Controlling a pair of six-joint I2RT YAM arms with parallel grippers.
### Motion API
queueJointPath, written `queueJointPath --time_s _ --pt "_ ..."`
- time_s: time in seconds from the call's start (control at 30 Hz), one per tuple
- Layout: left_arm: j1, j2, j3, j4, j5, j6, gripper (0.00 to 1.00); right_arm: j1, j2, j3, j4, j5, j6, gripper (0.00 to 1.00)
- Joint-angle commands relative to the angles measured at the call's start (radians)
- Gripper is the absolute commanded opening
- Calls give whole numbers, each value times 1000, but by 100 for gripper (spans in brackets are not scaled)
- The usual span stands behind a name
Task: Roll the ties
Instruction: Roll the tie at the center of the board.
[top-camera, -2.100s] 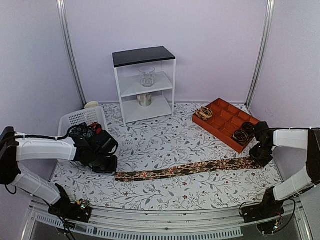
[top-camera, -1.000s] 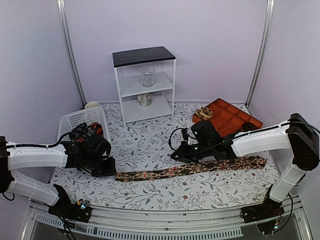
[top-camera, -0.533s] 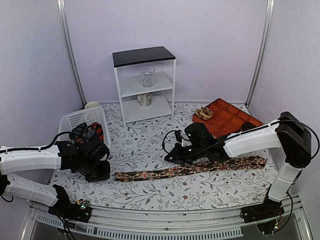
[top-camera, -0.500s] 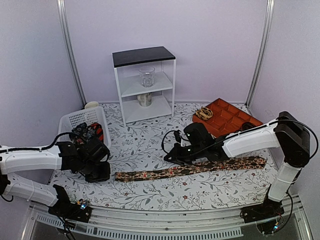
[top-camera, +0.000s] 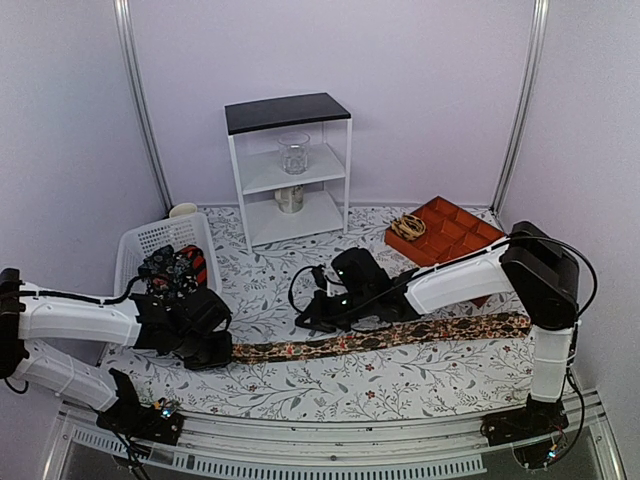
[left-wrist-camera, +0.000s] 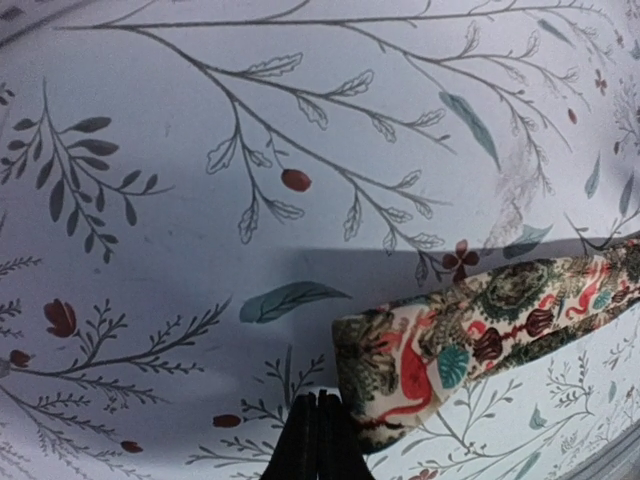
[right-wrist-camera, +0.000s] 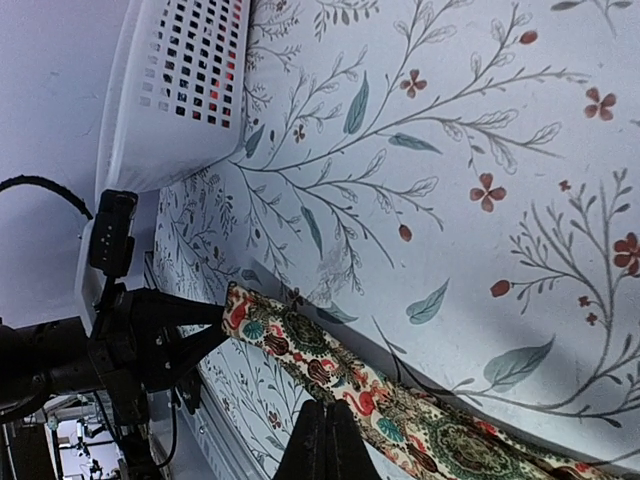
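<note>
Limp, light brown floral-print fabric tie (top-camera: 440, 331) lies flat; I'd pinch its end beside my clenched, empty left tool (left-wrist-camera: 318, 440); right tool (right-wrist-camera: 325, 445) likewise clenched.

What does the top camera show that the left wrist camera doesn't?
Only the top view: the shelf, the orange tray, the white basket, the right gripper and the tie's whole length. Only the left wrist view: the left gripper's shut fingertips just beside the tie's end, and the red and teal print up close. Both: the tie and the floral tablecloth.
</note>
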Motion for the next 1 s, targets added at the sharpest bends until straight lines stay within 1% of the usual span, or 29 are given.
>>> queueJointPath --time_s 0.0,0.2,0.4,0.6,0.77,0.97 --pt "-16 41 -18 75 -18 -1 0 29 98 64 15 -46 -5 0" --pt "-15 42 -17 103 -37 2 0 55 192 145 14 -102 6 0" --pt "-15 17 -15 190 -21 56 0 59 247 179 18 -149 16 0" --pt "-15 39 -16 263 16 75 0 62 273 188 33 -178 26 0" --pt "-18 59 -4 281 17 88 0 62 292 201 31 -190 27 0" --pt "-17 77 -15 343 28 95 0 62 301 202 34 -203 29 0"
